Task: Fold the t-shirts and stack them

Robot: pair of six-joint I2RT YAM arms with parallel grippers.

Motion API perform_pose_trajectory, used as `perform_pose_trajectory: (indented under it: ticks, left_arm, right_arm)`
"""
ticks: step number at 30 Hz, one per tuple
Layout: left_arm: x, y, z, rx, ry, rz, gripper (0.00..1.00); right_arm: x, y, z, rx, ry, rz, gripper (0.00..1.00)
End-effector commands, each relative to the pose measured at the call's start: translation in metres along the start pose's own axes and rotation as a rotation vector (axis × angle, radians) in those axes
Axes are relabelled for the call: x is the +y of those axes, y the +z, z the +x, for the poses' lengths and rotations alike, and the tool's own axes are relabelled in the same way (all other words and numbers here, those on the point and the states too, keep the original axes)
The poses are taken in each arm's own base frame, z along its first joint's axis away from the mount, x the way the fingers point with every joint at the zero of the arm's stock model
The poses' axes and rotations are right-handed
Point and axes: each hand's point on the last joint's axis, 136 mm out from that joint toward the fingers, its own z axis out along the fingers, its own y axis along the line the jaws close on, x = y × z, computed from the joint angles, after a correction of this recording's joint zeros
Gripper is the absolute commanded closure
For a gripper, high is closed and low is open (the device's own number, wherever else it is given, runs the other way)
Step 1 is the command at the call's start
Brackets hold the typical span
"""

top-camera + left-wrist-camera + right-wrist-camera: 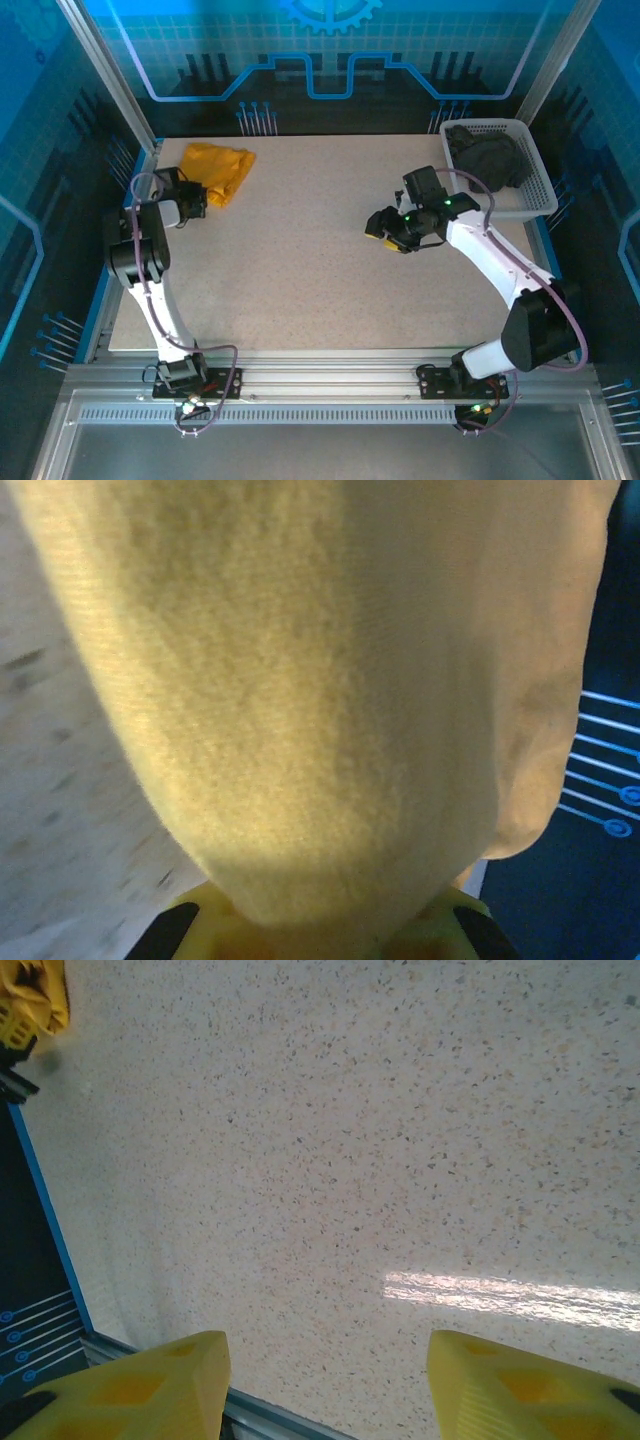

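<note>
Top external gives me the mustard-orange t-shirt (220,168) lying crumpled at the far left corner of the worktop (300,280); the left gripper (193,203) sits at the shirt's near edge, touching it; the dark charcoal grey t-shirt (490,158) lies bunched inside the white lattice basket (537,192) at the far right corner, well apart from the orange one; the right gripper (385,232) hangs over bare worktop right of centre, between the two shirts and nearer the basket. On the left wrist camera I have the orange cloth (320,680) very close to the lens, draped over the gripper's yellow fingers (195,925) so that just their bases peep out at the bottom edge; the cloth runs down between them, and they are clamped on it. On the right wrist camera the right gripper (330,1390) has its yellow fingers (150,1380) spread wide with nothing between them, speckled worktop (350,1160) below.
</note>
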Motion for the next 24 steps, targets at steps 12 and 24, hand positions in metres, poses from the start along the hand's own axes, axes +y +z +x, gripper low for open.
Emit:
perform_pose_trajectory:
  ticks: [12,24]
  left_arm:
    - [-0.04,0.01,0.034,0.028,-0.079,0.129,1.0]
    - [-0.041,-0.13,0.074,0.076,0.311,0.011,0.01]
  right_arm:
    - [0.094,-0.035,-0.028,-0.295,-0.171,-0.333,0.41]
    - [0.046,-0.087,-0.034,-0.466,-0.102,-0.22,0.0]
